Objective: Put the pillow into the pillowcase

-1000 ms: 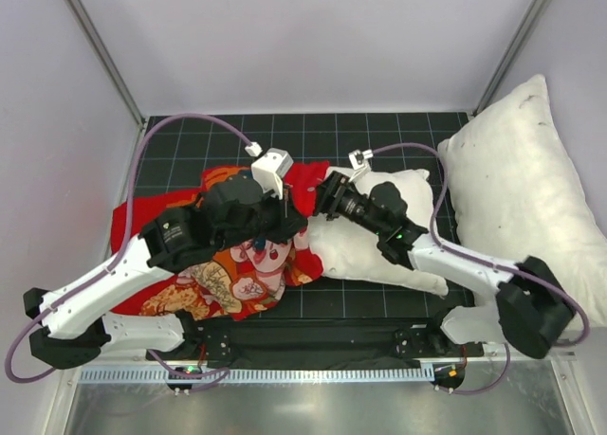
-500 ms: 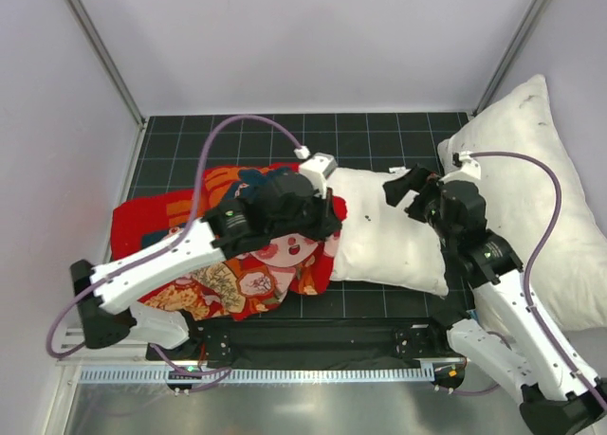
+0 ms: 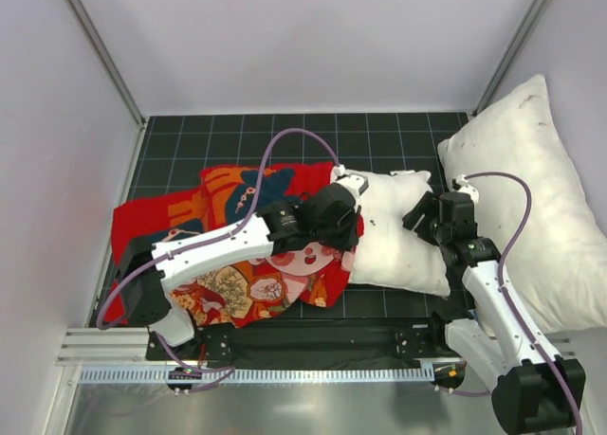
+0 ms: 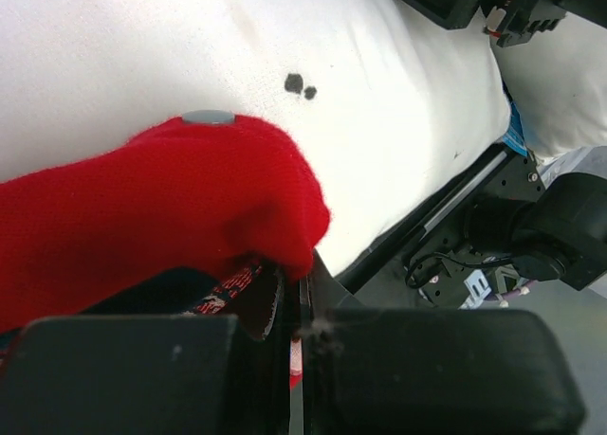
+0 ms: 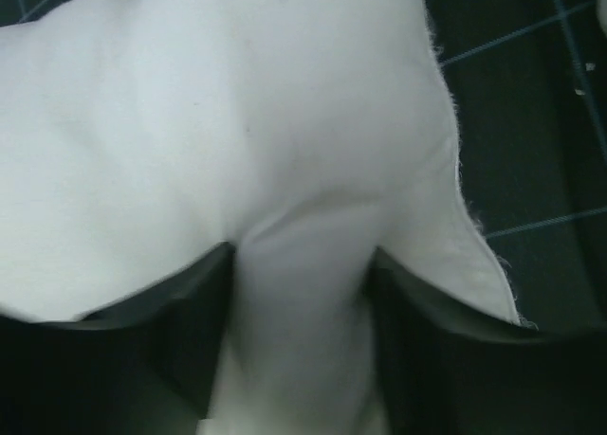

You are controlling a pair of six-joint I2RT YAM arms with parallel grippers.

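Between the tightly pinched jaws of the left gripper sits the edge of the red pillowcase, held so its mouth can slide over the white pillow just ahead. The right gripper squeezes a bunch of the pillow's other end between its fingers, probably to stop it sliding away.

- The pillowcase lies spread on the left half of the worktop.
- The pillow lies just right of it, near the middle, with its left end tucked under the pillowcase's right edge.
- A larger pillow lies at the worktop's right edge, set at a slant, just beside the pillow's right end.
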